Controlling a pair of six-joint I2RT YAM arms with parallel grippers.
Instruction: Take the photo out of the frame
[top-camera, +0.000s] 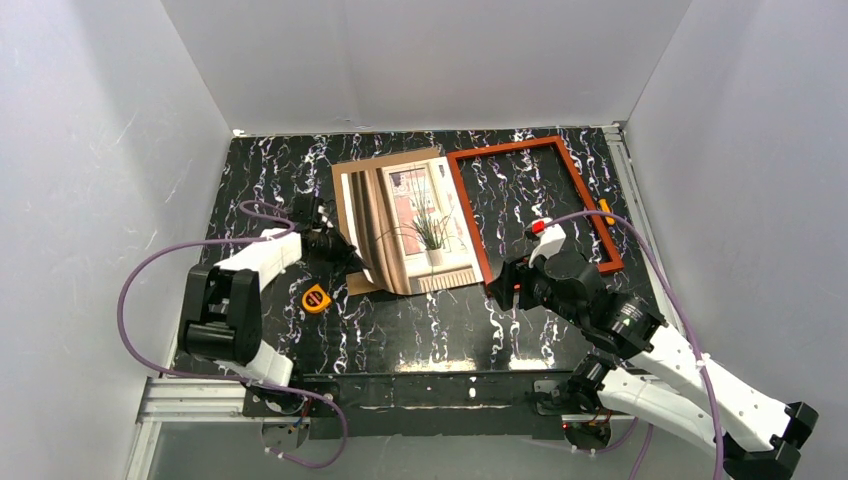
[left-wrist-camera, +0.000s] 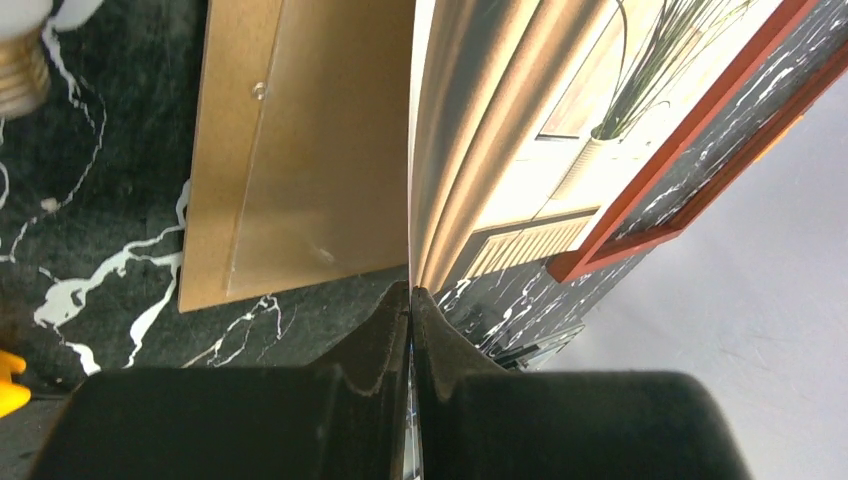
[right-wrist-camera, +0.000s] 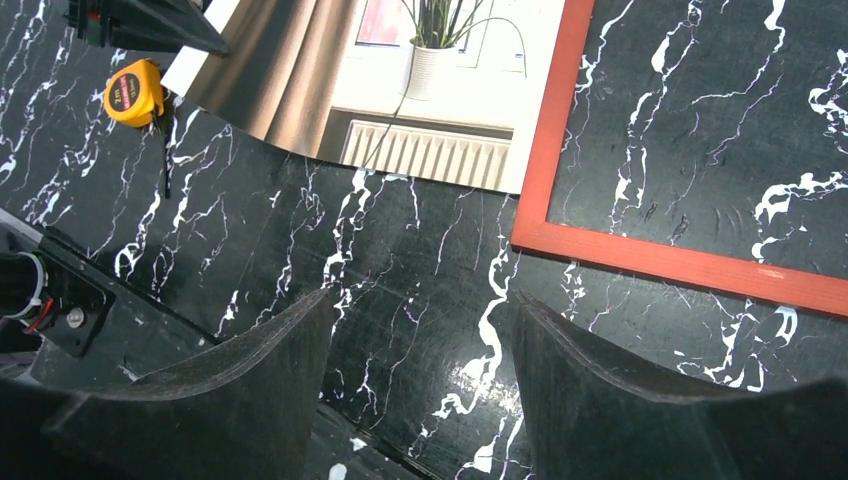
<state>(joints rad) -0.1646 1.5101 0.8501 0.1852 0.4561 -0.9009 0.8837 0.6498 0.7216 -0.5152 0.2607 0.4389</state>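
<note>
Pinching the photo (top-camera: 415, 225) by its left edge, left gripper (left-wrist-camera: 411, 295) holds it curled up off the board (left-wrist-camera: 300, 170) at mid-table (top-camera: 420, 330); frame (top-camera: 585, 200) lies flat by the far right corner, just beside the photo; right gripper (right-wrist-camera: 422, 298) wide, holding nothing, over the frame's near-left corner.

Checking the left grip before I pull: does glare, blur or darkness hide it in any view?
Left wrist: the photo meets the shut left gripper edge-on, its near part soft, the fingers almost black. Top external: black gripper on dark table, the grip hard to make out. Right wrist: sharp, a bright reflection on the table.
</note>
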